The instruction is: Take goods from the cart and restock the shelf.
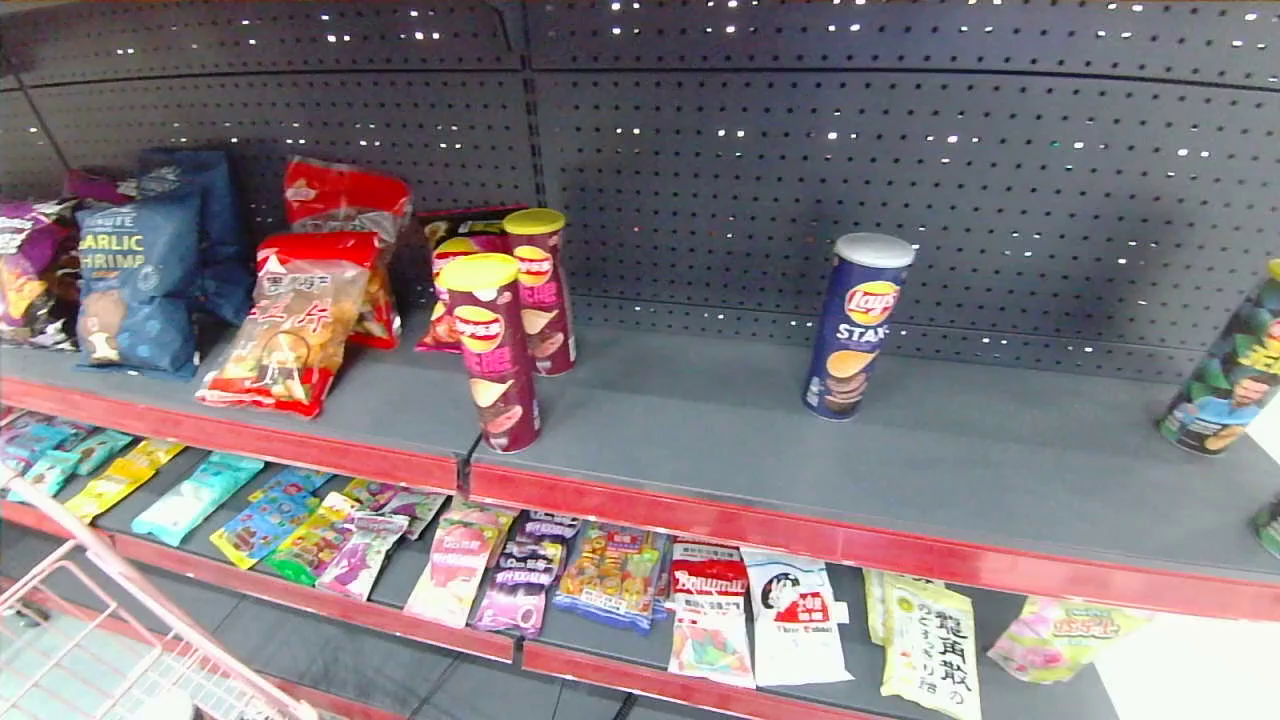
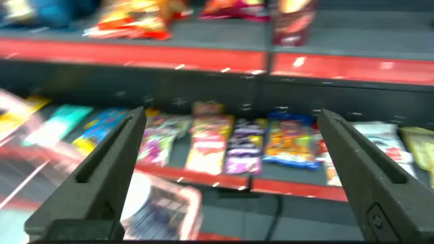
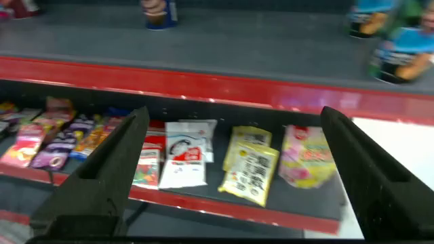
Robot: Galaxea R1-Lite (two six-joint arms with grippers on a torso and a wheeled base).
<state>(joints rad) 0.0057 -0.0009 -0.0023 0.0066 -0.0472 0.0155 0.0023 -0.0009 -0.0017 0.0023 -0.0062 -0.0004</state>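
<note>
Left tool (image 2: 230,118): fingers spread wide, empty, facing lower shelf (image 2: 291,186). Pink cart (image 1: 130,620) at lower left. Upper shelf (image 1: 700,440), left part: two blue bags (image 1: 135,280), at least two red bags (image 1: 290,330). Next, two maroon cans (image 1: 495,350), upright, close together. One blue can (image 1: 855,330), upright, alone mid-shelf. Two patterned cans (image 1: 1225,370) at right edge. Right tool (image 3: 234,115): wide, empty.

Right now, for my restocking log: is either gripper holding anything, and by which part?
Nothing is held: the left gripper and the right gripper both stand open and empty.
</note>
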